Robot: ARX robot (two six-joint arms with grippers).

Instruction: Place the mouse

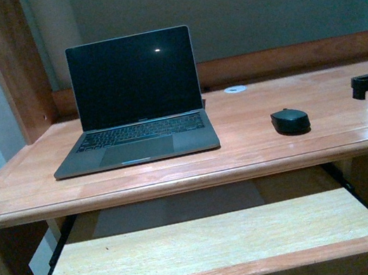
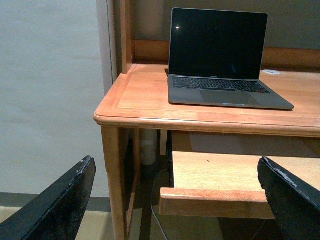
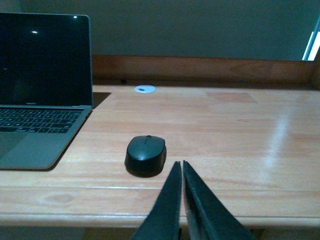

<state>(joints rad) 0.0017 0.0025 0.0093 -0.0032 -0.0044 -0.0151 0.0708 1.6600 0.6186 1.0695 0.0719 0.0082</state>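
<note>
Smooth black domed mouse rests on the glossy wooden desk, right of the laptop. Right gripper, fingers pressed together and empty, hovers just nearer; left gripper spread wide, empty.

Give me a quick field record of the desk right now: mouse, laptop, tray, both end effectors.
mouse: black mouse on the desktop, right of the laptop, apart from it, nothing gripping it
laptop: open laptop, screen dark, on the left half of the desk
cable port: white grommet behind, near the back rail
pull-out tray: wooden tray extended under the desktop, nothing on its visible surface
left end effector: open, low, off the desk's front-left corner
right end effector: shut, empty, just short of the mouse
</note>
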